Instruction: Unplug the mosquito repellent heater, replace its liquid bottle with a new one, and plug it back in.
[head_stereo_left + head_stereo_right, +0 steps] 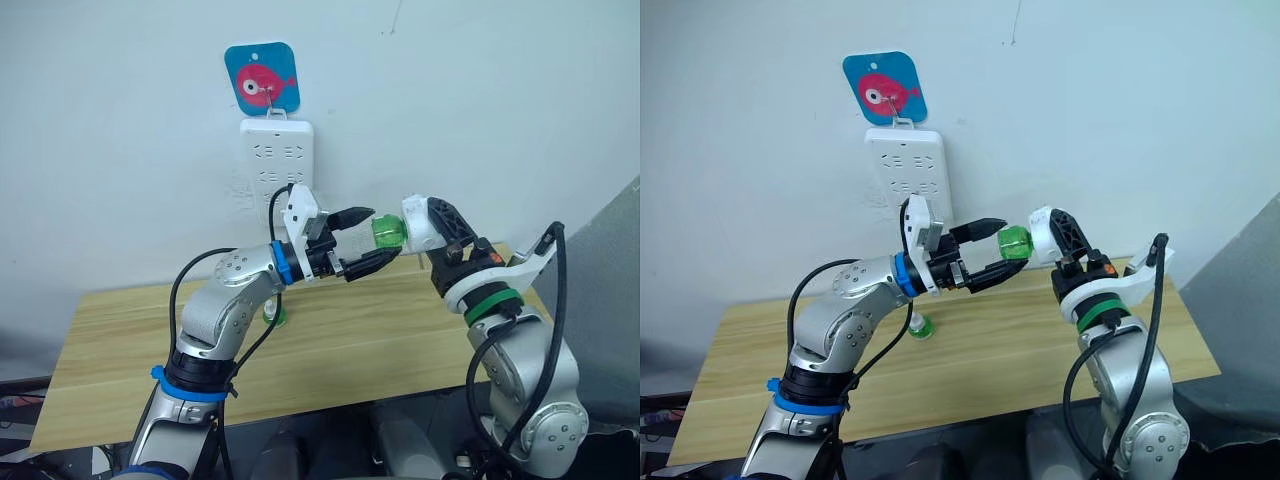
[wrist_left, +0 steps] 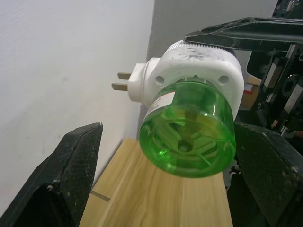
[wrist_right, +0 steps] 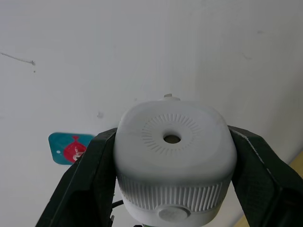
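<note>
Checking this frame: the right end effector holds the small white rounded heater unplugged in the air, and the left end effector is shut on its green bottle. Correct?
Not quite. The left end effector is open, its black fingers standing apart on either side of the translucent green liquid bottle, as the left wrist view shows. The rest holds: the right end effector grips the small white rounded plastic heater, unplugged.

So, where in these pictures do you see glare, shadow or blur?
Left wrist view: light shines through the green bottle, and the black fingers near the lens look soft. Right wrist view: the heater is sharp, the fish sign behind is soft. Left eye view: the power strip casts a faint shadow on the wall.
</note>
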